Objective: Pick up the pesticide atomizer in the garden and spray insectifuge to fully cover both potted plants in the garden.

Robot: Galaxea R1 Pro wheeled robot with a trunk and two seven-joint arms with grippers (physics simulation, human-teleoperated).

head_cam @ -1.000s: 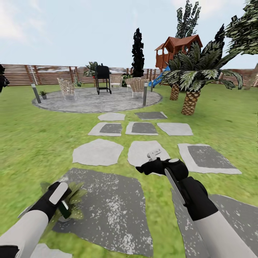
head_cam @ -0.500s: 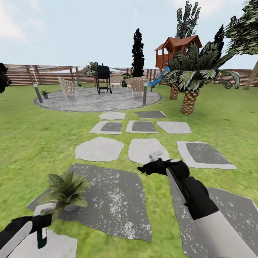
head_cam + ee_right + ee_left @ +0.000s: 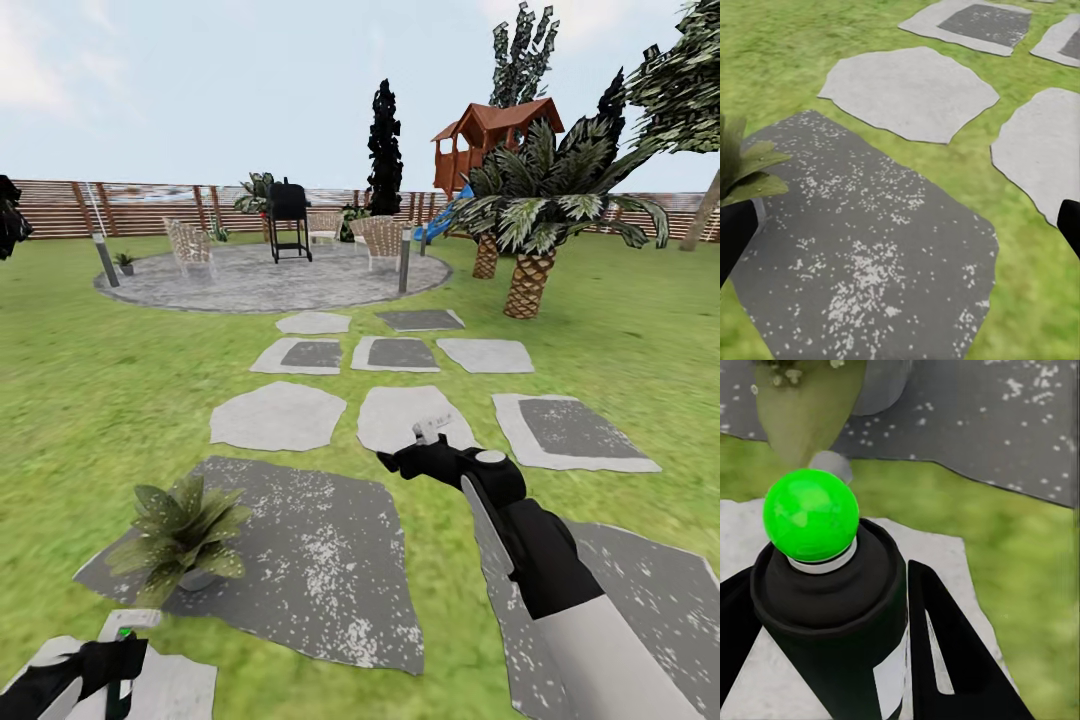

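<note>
**Atomizer in the left end effector, beside the speckled plant**

Around the robot lies a green lawn [image 3: 90, 400] crossed by pale stepping stones [image 3: 278, 416] that lead to a round paved patio [image 3: 270, 280] with a black grill [image 3: 288, 218], wicker chairs [image 3: 187, 245] and two grey bollard lamps [image 3: 104, 260]. A brown slat fence [image 3: 140, 208] closes the far side; a wooden playhouse [image 3: 492, 135] and scaly-trunked palms [image 3: 530, 215] stand off to the right. Nothing stands between the arms and the near plant.

The near potted plant [image 3: 182, 528], a low rosette of pale-speckled pointed leaves in a small grey pot, sits at the left edge of a large dark speckled slab [image 3: 300, 560]. A second small potted plant [image 3: 123, 263] stands far off by the patio's left bollard.

The pesticide atomizer [image 3: 832, 607] is a dark bottle with a white label patch and a bright green ball on its top (no red shows on it). It sits pinched between the two black fingers of the left end effector [image 3: 832, 660], low at the robot's left, over a pale stone just short of the near plant.

The right end effector [image 3: 400, 462] hangs over the grass between slabs, its fingers spread apart and holding nothing.
</note>
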